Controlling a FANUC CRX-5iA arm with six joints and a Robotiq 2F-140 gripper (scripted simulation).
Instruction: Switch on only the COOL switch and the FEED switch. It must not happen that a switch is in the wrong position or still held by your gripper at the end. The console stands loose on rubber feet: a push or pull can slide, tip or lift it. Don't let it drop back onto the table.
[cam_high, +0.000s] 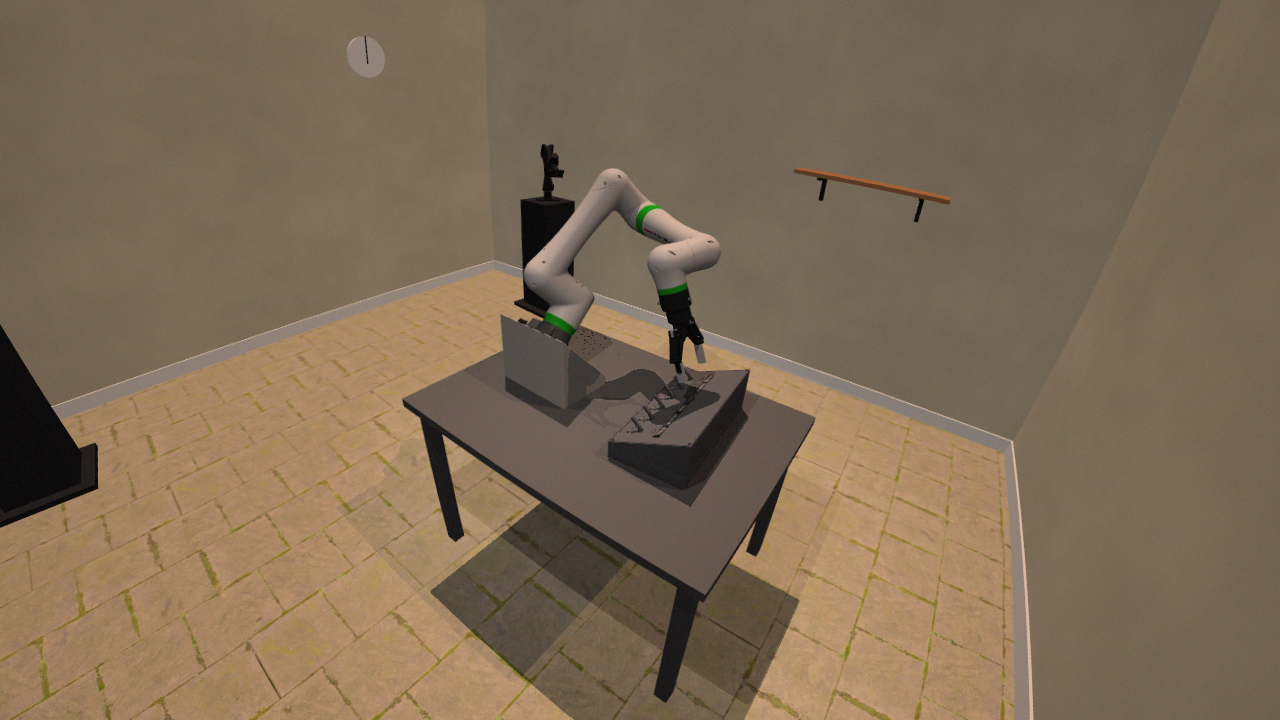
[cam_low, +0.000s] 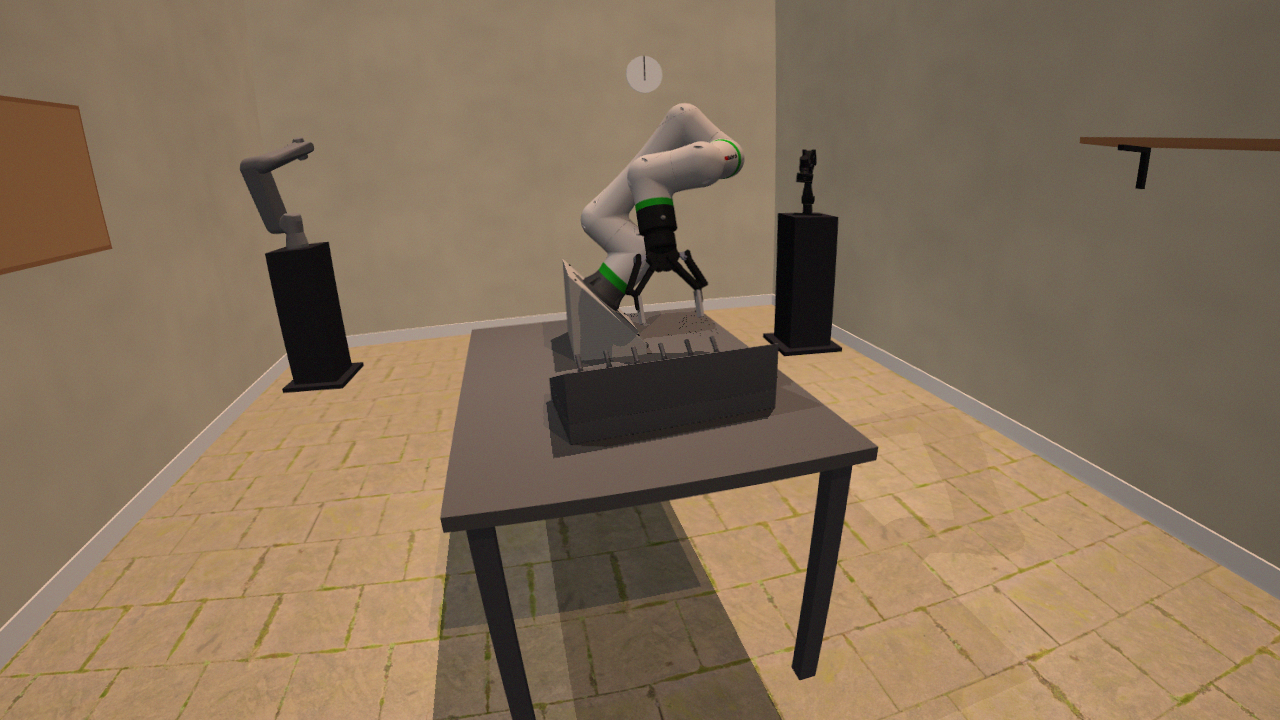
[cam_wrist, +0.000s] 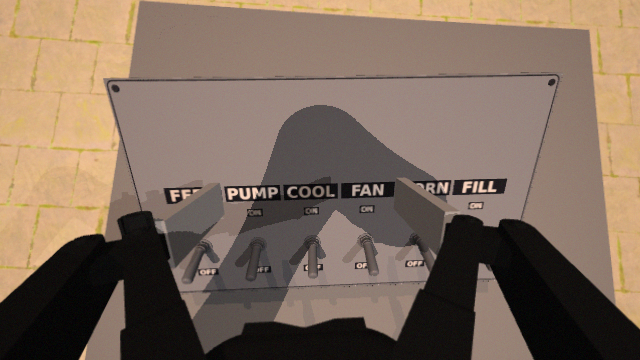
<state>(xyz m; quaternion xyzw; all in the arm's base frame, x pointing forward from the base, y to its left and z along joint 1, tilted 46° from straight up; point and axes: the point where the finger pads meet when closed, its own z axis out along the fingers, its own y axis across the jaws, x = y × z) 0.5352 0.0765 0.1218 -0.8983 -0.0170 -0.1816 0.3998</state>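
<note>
The dark console (cam_high: 680, 425) sits on the table, its sloped grey panel (cam_wrist: 330, 150) facing up. In the wrist view the labels read FEED (partly hidden), PUMP, COOL (cam_wrist: 310, 192), FAN, HORN (partly hidden) and FILL. The FEED lever (cam_wrist: 194, 261), PUMP lever (cam_wrist: 254, 258), COOL lever (cam_wrist: 312, 256), FAN lever (cam_wrist: 369, 253) and HORN lever (cam_wrist: 423, 250) all lean toward their OFF marks. The FILL lever is hidden behind my right finger. My gripper (cam_wrist: 309, 196) is open and empty, just above the row of levers, its fingers straddling FEED to HORN. It also shows in the top and exterior views (cam_high: 684, 358) (cam_low: 666, 300).
The arm's grey wedge-shaped mount (cam_high: 537, 362) stands on the table behind the console. A black pedestal with a small black arm and another with a small arm (cam_low: 308, 308) stand on the floor beyond the table. The table's edges lie close to the console's right side.
</note>
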